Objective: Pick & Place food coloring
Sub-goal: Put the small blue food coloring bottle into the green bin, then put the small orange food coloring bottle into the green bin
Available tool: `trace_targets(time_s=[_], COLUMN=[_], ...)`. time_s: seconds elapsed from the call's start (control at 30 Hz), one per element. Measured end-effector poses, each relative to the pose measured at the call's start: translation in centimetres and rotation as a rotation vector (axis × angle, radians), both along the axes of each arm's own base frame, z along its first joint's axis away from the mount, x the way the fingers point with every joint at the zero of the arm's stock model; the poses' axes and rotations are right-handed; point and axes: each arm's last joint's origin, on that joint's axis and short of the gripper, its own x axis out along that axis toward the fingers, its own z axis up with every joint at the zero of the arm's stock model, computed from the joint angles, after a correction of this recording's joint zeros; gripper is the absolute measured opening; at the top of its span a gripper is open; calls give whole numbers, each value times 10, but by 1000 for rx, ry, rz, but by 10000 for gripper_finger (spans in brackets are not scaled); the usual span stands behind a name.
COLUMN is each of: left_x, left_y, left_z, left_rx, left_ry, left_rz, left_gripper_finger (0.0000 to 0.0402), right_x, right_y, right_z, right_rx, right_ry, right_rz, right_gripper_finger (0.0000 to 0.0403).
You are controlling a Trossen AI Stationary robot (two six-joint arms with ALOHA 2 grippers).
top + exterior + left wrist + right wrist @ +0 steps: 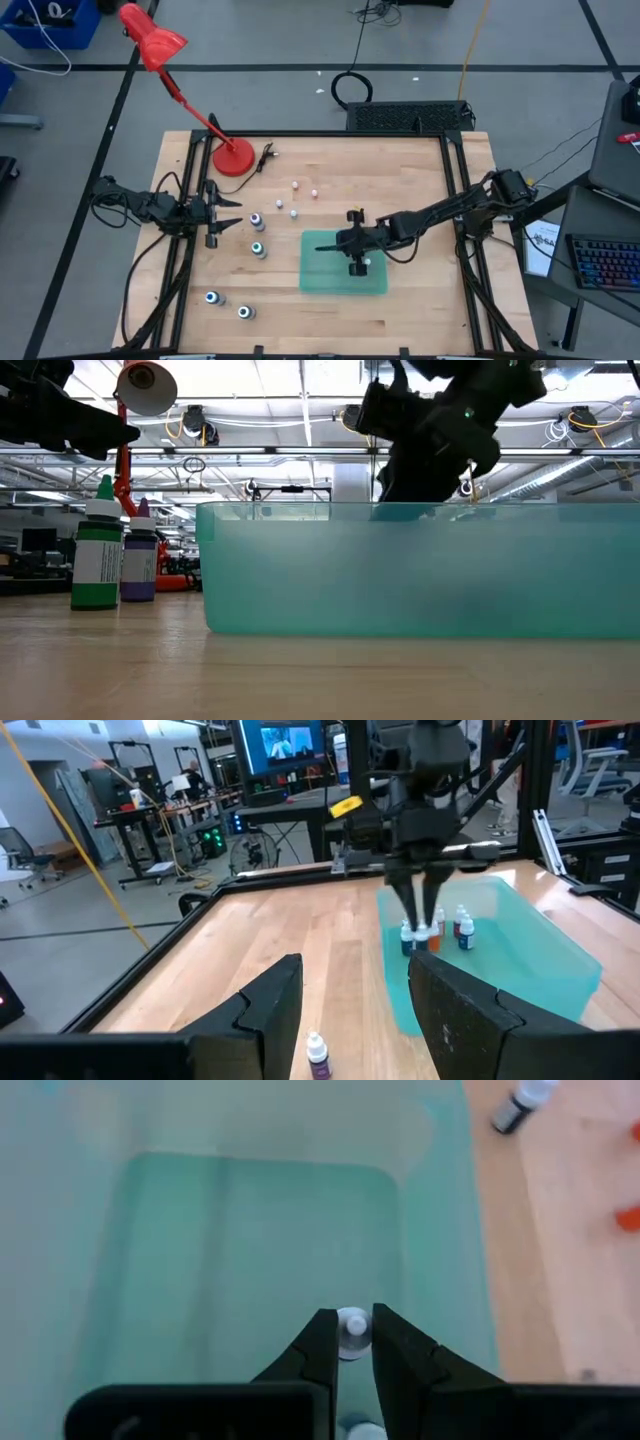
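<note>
Your right end effector (347, 1342) is clenched on a food coloring bottle (352, 1329) inside the teal bin (320, 280), w/ a few bottles (432, 932) already there. Left end effector (350, 1010) half open, empty. Approx. eight bottles (258, 249) left on the counter (420, 170).

- Food coloring bottles (435, 932) are standing upright together inside the teal bin (376, 282).
- Other bottles (257, 221) are standing scattered on the table (420, 180).

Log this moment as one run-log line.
right gripper: shut on bottle, inside teal bin | left gripper: waiting at left edge, open | bottles left on table
</note>
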Motion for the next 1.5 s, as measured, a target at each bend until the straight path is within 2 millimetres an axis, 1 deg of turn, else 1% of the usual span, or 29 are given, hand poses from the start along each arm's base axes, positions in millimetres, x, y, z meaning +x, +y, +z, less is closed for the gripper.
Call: trace_targets(time_s=[0.27, 0.63, 0.73, 1.07, 1.13, 1.3, 1.4, 1.5], left_x=[0, 0, 0, 0, 0, 0, 0, 0], left_y=[0, 0, 0, 0, 0, 0, 0, 0], left_z=[0, 0, 0, 0, 0, 0, 0, 0], left_rx=[0, 0, 0, 0, 0, 0, 0, 0], left_ry=[-1, 0, 0, -1, 0, 0, -1, -1], left_rz=[0, 0, 0, 0, 0, 0, 0, 0], left_gripper_finger=[186, 186, 186, 186, 186, 186, 186, 186], right_x=[-5, -9, -10, -11, -11, -11, -11, -10], right_y=[-6, -9, -8, -8, -8, -8, -8, -8], right_z=[-9, -18, -20, -22, -22, -22, -22, -20], right_rx=[32, 46, 72, 77, 89, 103, 104, 107], right_ry=[28, 19, 10, 16, 15, 17, 15, 1], right_rz=[-20, -39, -24, -32, -46, -64, -64, -63], right_gripper_finger=[30, 30, 30, 31, 49, 111, 133, 146])
